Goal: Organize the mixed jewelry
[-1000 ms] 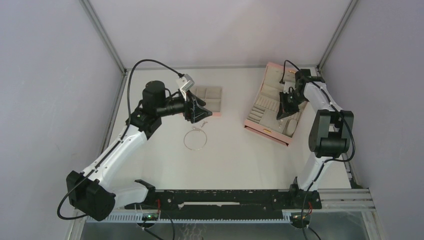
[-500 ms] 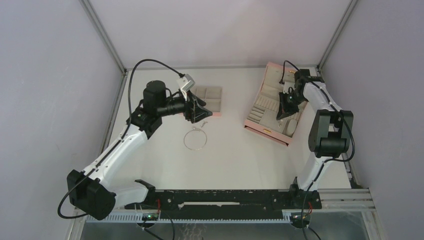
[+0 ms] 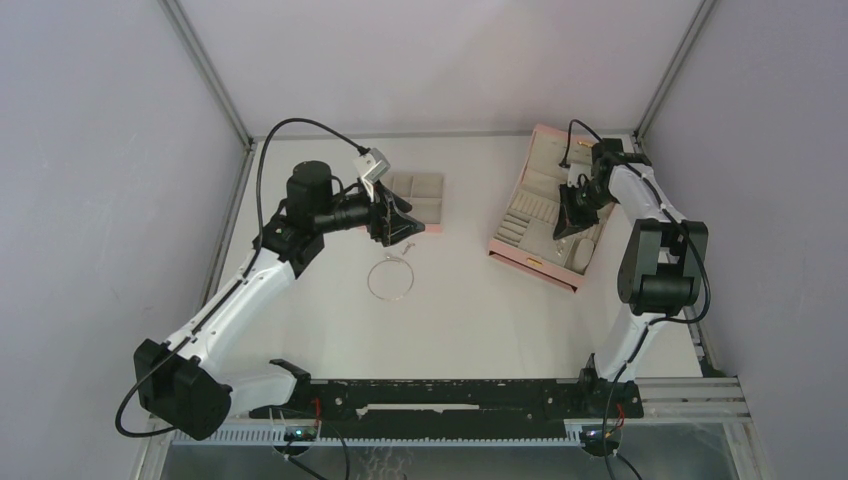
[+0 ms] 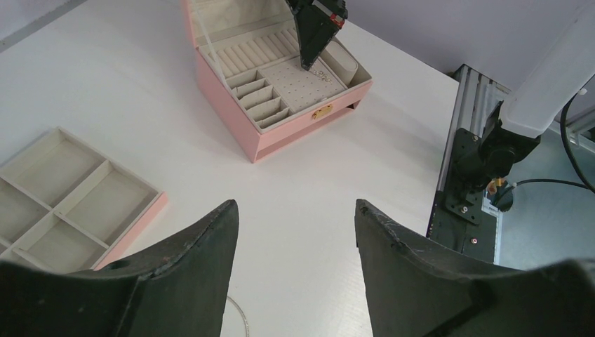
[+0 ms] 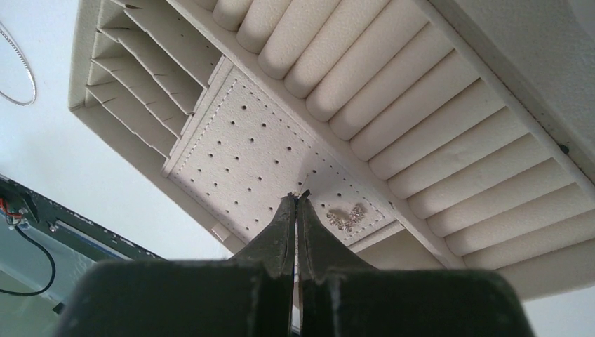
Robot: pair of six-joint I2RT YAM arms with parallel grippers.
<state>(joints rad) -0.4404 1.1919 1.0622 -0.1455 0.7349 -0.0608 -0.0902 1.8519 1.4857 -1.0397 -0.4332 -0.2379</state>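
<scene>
The thin silver wire hoop (image 3: 390, 280) lay near the table's centre, beside the spread left gripper (image 4: 295, 210). It looked light and springy, probably best pinched across its wire. The right gripper (image 5: 298, 200), pressed together, hung by tiny silver studs (image 5: 347, 216).

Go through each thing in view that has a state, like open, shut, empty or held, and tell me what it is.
Pink jewelry box, lid open.
Pink compartment tray, visible compartments empty.
Wire hoop, flat on the table, not held.
Stud cluster, resting on the box's perforated panel.
Left gripper, open, holding nothing.
Right gripper, shut, tips at the panel; any pinched piece too small to tell.
</scene>
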